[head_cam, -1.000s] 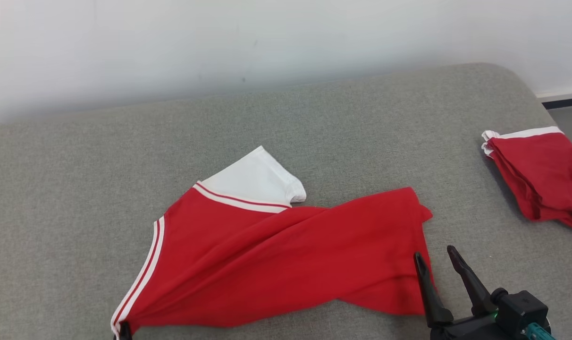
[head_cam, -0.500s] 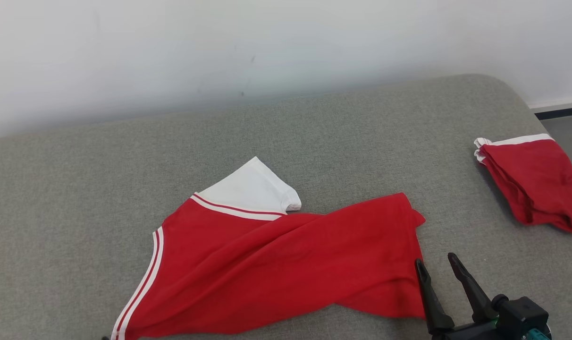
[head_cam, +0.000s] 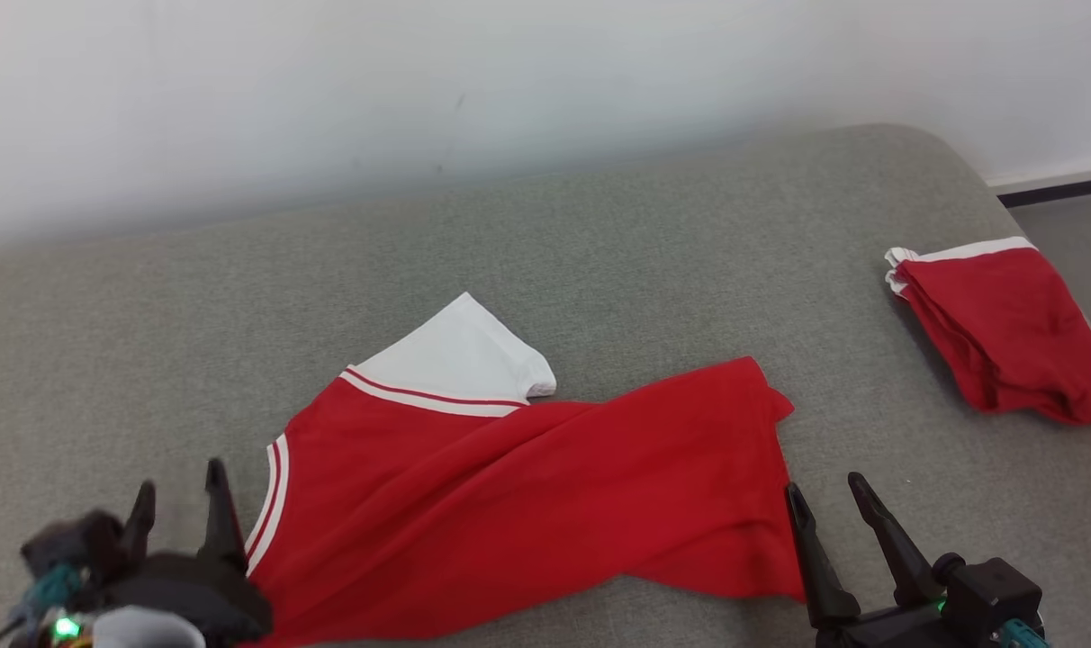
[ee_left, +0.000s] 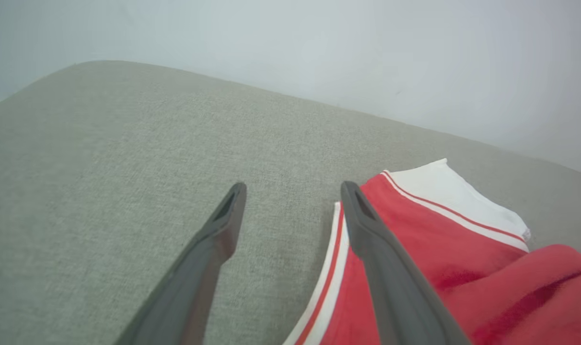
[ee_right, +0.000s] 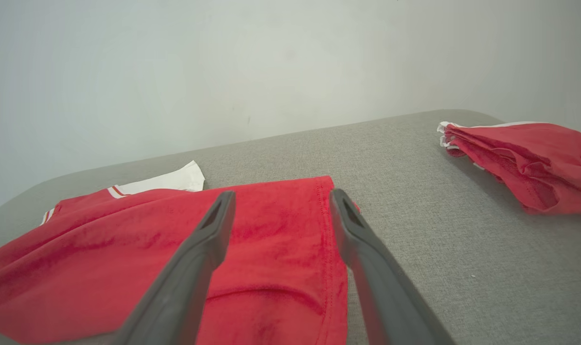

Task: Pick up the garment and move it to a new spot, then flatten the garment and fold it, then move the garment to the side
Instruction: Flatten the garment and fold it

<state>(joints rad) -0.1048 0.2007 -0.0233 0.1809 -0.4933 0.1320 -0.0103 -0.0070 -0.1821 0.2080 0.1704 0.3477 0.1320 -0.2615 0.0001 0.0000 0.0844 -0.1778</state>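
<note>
Our left end effector had just let go of the garment. A second earlier it pinched the near corner by the striped trim; now its fingers stood spread wide with nothing between them, just beside that trim, one finger over the cloth's edge in the left wrist view. Our right end effector was likewise open and empty at the hem on the other side. The garment lay in the middle of the grey padded surface, twisted across its body, its white sleeve pointing away from us, well apart from the folded red piece at the right. We judged the move to a new spot done and the flattening yet to come.
</note>
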